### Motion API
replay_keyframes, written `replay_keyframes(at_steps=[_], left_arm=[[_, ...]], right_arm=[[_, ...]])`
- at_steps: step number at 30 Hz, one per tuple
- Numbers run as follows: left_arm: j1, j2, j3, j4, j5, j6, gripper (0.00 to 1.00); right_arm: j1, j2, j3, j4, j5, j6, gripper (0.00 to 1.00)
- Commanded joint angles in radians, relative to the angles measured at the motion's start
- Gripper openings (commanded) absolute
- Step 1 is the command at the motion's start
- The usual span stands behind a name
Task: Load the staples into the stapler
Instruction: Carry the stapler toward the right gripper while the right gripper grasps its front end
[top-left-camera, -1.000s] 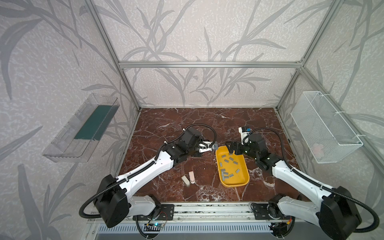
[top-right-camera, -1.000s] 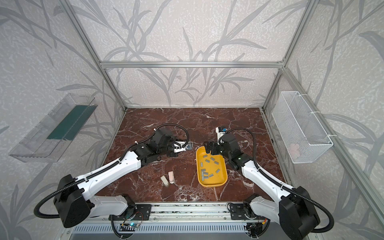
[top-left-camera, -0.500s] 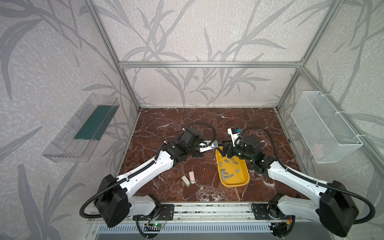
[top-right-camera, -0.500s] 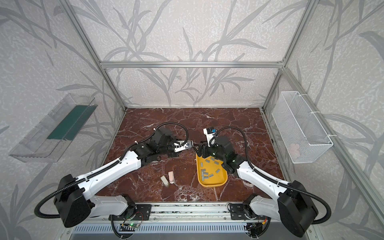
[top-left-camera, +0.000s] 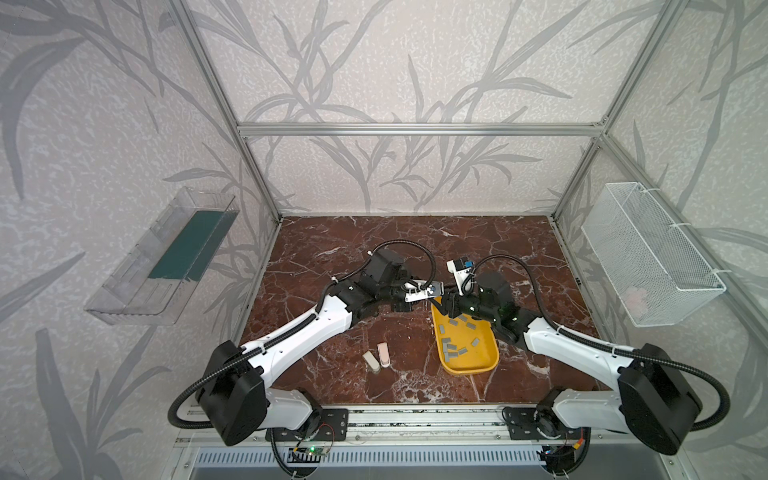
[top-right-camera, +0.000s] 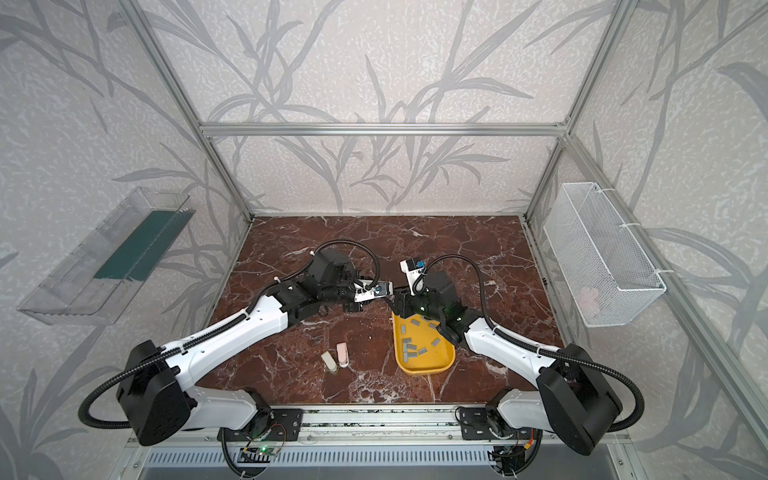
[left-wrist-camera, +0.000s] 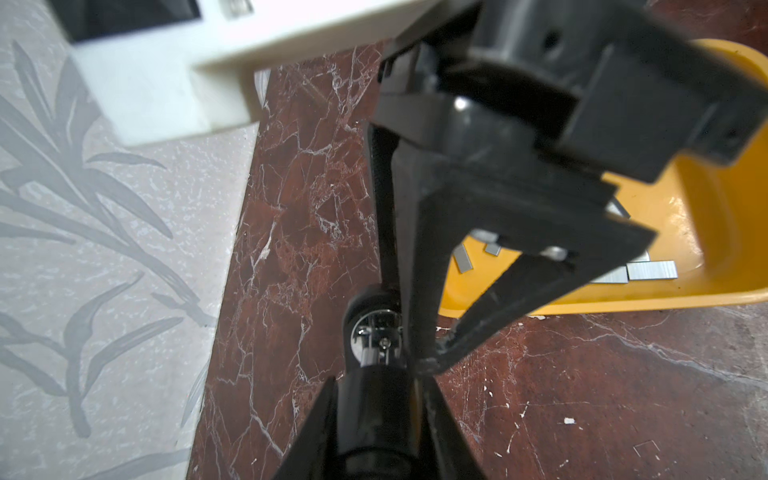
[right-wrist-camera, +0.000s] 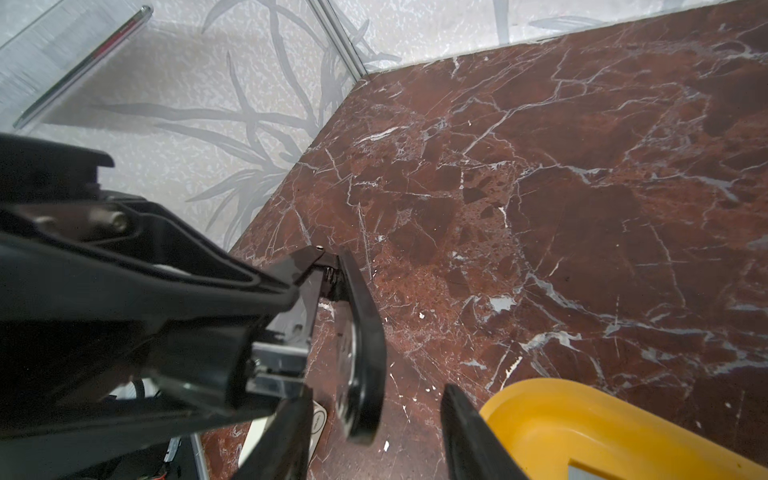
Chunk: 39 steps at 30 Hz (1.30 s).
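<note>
Aluminium rail (top-left-camera: 415, 424) along the near edge. Beyond it the desk (top-left-camera: 332, 257): red-brown marble, white-veined, flecked with pale chips. Near the front a beige stapler (top-left-camera: 371, 360) and a pink stapler (top-left-camera: 383, 354) lie side by side, almost touching. To their right is a yellow tray (top-left-camera: 469, 369) with the staples (top-left-camera: 451, 353) scattered loose inside. At the tray's far end the two tools meet above the desk. The left tool (left-wrist-camera: 379, 395) is clenched on a black stapler (right-wrist-camera: 361, 353), hinged open. The right tool (right-wrist-camera: 376, 392) is closing, fingers (right-wrist-camera: 461, 424) apart either side of the stapler's free end. Behind is more marble, then leaf-patterned walls (top-left-camera: 415, 174) in a metal frame (top-left-camera: 415, 129). Clear shelf (top-left-camera: 166, 266) on the left wall, white wire basket (top-left-camera: 648, 257) on the right.
</note>
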Motion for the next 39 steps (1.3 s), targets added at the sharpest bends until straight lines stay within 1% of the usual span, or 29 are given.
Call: replay_keyframes(at_steps=[1,5,8,12,14,16,18,21,23,28,30,33,39], left_arm=[[0.000,-0.097,-0.041,0.086,0.083,0.020,0.00],[0.000,-0.125,-0.067,0.076,0.145,0.037,0.00],[-0.003,-0.118,-0.057,0.046,0.123,0.051,0.00],[-0.008,-0.126,-0.079,0.052,0.110,0.066,0.00],[-0.008,-0.128,-0.083,0.059,0.115,0.067,0.00],[-0.008,-0.129,-0.077,0.058,0.117,0.058,0.00],[-0.003,-0.127,-0.073,0.056,0.118,0.046,0.00],[0.001,-0.129,-0.069,0.046,0.123,0.045,0.00],[0.003,-0.135,-0.067,0.035,0.122,0.044,0.00],[0.023,-0.160,-0.079,0.046,0.126,0.042,0.00],[0.046,-0.170,-0.073,0.051,0.154,0.022,0.00],[0.088,-0.183,-0.082,0.088,0.205,-0.022,0.00],[0.097,-0.202,-0.107,0.103,0.227,-0.013,0.00]], right_arm=[[0.006,0.012,0.020,0.022,0.011,0.005,0.45],[0.006,0.026,0.021,0.039,-0.012,0.023,0.38],[0.006,0.025,0.013,0.054,-0.019,0.036,0.36],[0.006,0.031,0.002,0.074,-0.016,0.038,0.32],[0.006,0.039,0.007,0.072,-0.017,0.038,0.27],[0.006,0.049,0.013,0.076,-0.031,0.038,0.18],[0.006,0.054,0.013,0.080,-0.036,0.040,0.12],[0.005,0.065,0.002,0.102,-0.029,0.058,0.09],[0.002,0.081,-0.004,0.121,-0.034,0.071,0.05],[-0.010,0.118,0.002,0.140,-0.058,0.096,0.00],[-0.023,0.123,0.002,0.145,-0.072,0.109,0.00],[-0.037,0.115,-0.010,0.146,-0.064,0.120,0.00],[-0.043,0.099,-0.022,0.145,-0.046,0.125,0.00]])
